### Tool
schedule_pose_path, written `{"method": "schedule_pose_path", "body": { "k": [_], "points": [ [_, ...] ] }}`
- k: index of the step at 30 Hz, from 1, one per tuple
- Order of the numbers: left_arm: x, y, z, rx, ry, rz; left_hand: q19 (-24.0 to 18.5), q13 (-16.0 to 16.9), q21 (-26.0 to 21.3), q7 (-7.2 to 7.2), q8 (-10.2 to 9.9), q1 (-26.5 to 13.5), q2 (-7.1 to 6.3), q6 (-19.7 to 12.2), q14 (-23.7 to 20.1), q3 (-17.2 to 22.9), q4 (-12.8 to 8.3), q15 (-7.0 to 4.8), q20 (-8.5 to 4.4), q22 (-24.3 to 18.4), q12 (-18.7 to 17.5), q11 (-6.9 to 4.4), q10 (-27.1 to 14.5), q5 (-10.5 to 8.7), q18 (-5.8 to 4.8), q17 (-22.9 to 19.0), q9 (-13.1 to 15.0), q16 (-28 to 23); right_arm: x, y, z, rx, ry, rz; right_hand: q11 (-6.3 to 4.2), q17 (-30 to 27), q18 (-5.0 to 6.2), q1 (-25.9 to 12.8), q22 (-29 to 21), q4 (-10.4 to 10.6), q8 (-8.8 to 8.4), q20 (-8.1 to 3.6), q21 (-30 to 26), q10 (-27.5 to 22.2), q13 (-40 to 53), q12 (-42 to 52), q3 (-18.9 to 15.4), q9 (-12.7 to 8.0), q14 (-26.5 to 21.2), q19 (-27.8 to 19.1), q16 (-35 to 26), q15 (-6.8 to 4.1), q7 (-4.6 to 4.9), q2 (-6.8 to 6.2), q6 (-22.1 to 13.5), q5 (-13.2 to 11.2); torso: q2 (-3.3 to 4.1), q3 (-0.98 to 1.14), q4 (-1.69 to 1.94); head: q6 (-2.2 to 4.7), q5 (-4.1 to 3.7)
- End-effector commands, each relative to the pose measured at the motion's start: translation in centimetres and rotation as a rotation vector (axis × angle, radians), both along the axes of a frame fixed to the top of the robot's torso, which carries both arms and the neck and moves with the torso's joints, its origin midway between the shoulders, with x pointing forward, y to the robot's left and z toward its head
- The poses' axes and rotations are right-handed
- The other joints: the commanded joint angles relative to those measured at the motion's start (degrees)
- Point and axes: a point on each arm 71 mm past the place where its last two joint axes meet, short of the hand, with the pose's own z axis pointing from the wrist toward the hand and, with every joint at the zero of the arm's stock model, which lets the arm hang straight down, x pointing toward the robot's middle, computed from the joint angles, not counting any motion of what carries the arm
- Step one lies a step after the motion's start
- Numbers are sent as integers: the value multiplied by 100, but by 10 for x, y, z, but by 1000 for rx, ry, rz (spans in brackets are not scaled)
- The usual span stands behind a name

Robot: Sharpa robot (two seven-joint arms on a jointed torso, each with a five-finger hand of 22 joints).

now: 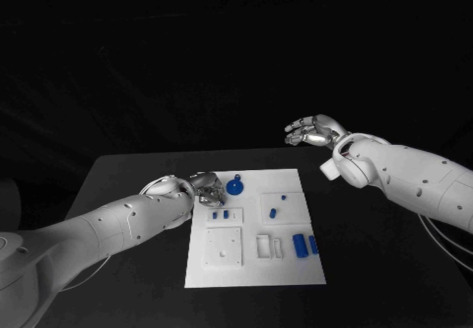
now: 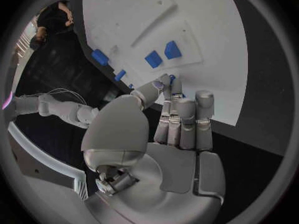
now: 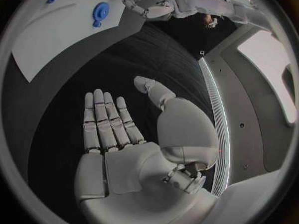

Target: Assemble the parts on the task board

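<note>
Task judged barely begun. White task board [image 1: 254, 232] lay mid-surface [image 1: 128, 171]; round blue part [image 1: 234, 185] and longer blue pieces [image 1: 305, 245] lay loose on it, two small blue blocks [image 1: 221, 214] apparently seated. Left robot hand [image 1: 205, 189] was down at board's far-left corner, fingers curled, apparently holding something. Right robot hand [image 1: 314, 130] raised well apart, spread, empty.

The task board [image 1: 251, 273] is laid mid-table [image 1: 128, 171]; parts [image 1: 301, 244] are set across it.
</note>
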Motion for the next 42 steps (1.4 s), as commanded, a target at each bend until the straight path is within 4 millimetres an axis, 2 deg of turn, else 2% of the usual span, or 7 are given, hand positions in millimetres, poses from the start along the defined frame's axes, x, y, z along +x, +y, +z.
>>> {"method": "schedule_pose_path", "body": {
  "k": [1, 42],
  "points": [
    [-1, -1, -1, 2, 4, -12, 0, 9, 32, 5, 29, -1, 37, 28, 21, 45, 4, -1, -42, 43, -7, 11, 38, 21, 615, -10, 9, 10, 0, 1, 1, 3, -3, 14, -1, -6, 47, -40, 8, 2, 25, 17, -33, -35, -5, -31, -34, -6, -54, -39, -8, -4, 171, 18, 38, 32, -1, 2, -4, -1, 2],
    [4, -2, -3, 67, -63, -14, 11, 34, 37, -1, 36, 7, 29, 44, 29, 63, -3, -7, -55, 41, -22, 5, 64, 79, 609, -18, 7, 5, -1, 1, 0, 3, 0, 17, 1, -12, 46, -39, 22, 3, 26, 17, -47, -37, -5, -31, -36, -10, -55, -37, -7, -2, 169, 17, 39, 31, 0, -2, 5, -4, -25]
  ]
}}
